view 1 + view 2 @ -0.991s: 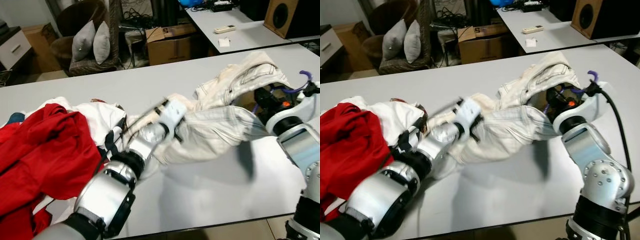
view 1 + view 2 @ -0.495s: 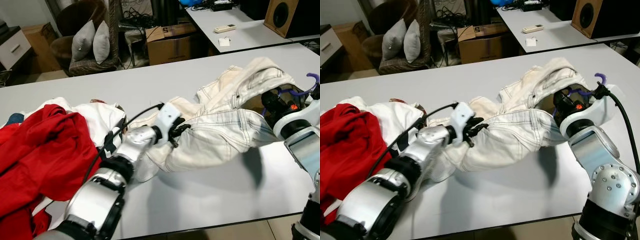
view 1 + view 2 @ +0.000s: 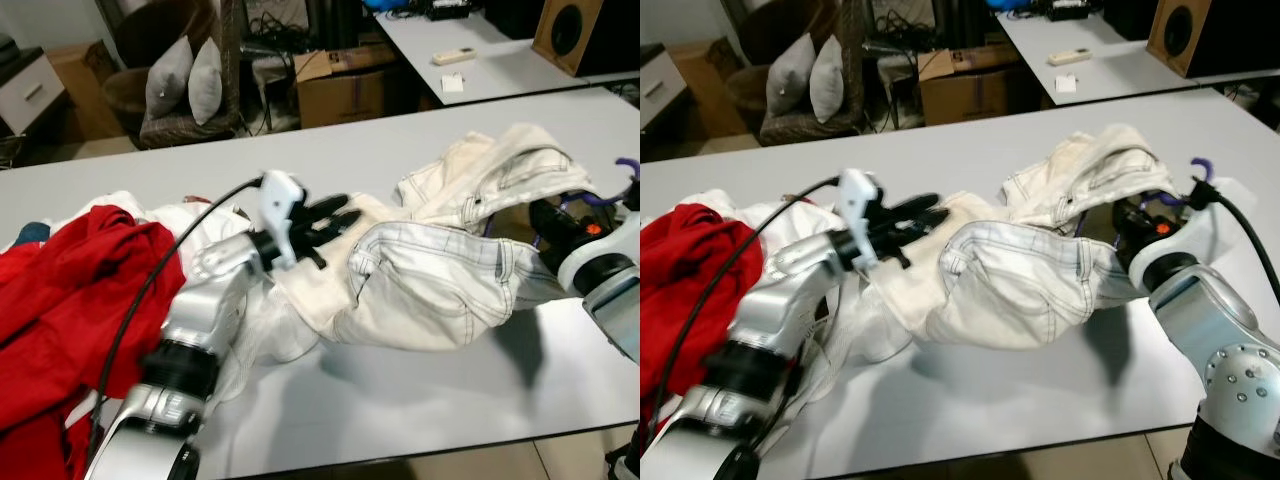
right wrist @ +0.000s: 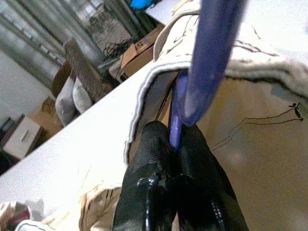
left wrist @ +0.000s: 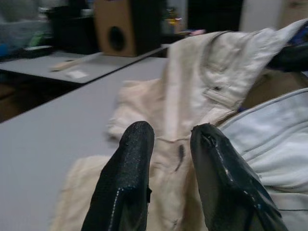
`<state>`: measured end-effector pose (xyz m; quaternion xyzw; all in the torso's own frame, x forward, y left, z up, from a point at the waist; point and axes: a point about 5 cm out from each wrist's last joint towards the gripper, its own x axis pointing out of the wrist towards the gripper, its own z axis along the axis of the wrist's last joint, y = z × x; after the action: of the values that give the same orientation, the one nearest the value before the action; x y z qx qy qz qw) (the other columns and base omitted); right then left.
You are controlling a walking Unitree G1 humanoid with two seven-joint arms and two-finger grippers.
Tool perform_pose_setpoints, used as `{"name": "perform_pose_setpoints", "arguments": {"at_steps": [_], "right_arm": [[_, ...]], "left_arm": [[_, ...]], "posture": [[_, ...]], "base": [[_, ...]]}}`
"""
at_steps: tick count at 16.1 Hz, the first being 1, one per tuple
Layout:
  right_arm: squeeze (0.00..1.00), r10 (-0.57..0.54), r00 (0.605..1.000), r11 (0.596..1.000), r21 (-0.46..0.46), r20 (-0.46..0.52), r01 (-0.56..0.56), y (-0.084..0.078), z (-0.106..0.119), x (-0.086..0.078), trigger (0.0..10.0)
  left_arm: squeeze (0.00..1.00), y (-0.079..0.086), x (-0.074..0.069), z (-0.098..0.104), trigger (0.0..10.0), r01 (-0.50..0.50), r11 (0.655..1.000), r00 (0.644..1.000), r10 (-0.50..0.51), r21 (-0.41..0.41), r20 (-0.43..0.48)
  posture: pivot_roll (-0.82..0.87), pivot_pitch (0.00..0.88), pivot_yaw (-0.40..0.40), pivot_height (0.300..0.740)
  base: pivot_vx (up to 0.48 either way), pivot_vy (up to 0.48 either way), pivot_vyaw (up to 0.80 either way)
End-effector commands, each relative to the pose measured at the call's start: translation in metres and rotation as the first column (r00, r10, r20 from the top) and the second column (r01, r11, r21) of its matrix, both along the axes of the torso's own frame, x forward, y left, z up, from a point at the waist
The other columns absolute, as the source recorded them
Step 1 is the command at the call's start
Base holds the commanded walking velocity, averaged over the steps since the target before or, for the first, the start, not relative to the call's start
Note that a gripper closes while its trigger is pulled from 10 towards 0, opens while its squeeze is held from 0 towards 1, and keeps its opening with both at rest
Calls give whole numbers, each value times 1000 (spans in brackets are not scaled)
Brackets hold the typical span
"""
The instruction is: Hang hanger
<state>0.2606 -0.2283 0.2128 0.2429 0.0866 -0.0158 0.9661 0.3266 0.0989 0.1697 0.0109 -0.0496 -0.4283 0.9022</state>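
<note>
A cream-white jacket [image 3: 440, 280] lies bunched across the grey table [image 3: 400, 400]. My right gripper [image 4: 175, 139] is tucked inside the jacket's right opening, shut on a purple hanger [image 4: 207, 57]. The hanger's hook [image 3: 628, 165] sticks out past my right wrist, and the rest of it is partly hidden under the cloth. My left gripper [image 3: 338, 212] hovers just above the jacket's left end. Its fingers [image 5: 130, 159] are a little apart, open, with nothing between them.
A red garment [image 3: 70, 290] and a white one [image 3: 200, 225] are piled at the table's left. Beyond the table stand a chair with grey cushions [image 3: 180, 80], a cardboard box [image 3: 340, 85], a second table [image 3: 480, 60] and a speaker [image 3: 590, 30].
My left gripper has let go of the jacket's sleeve and drawn back up and to the left. The jacket's middle has folded over. My right arm has shifted slightly right.
</note>
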Motion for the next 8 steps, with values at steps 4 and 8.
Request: {"name": "perform_pose_setpoints", "arguments": {"at_steps": [4,8], "right_arm": [[0,69,995,995,-66,-75,-74,8,-3,-10,10000],[0,125,972,983,-109,-198,-149,4,-14,-25,10000]], "left_arm": [[0,25,-39,-10,10000,-121,988,991,126,98,-42],[0,35,-73,-13,10000,-182,974,974,198,137,-109]], "posture": [[-54,0,72,740],[-34,13,48,740]], "base": [[-155,0,0],[-437,0,0]]}}
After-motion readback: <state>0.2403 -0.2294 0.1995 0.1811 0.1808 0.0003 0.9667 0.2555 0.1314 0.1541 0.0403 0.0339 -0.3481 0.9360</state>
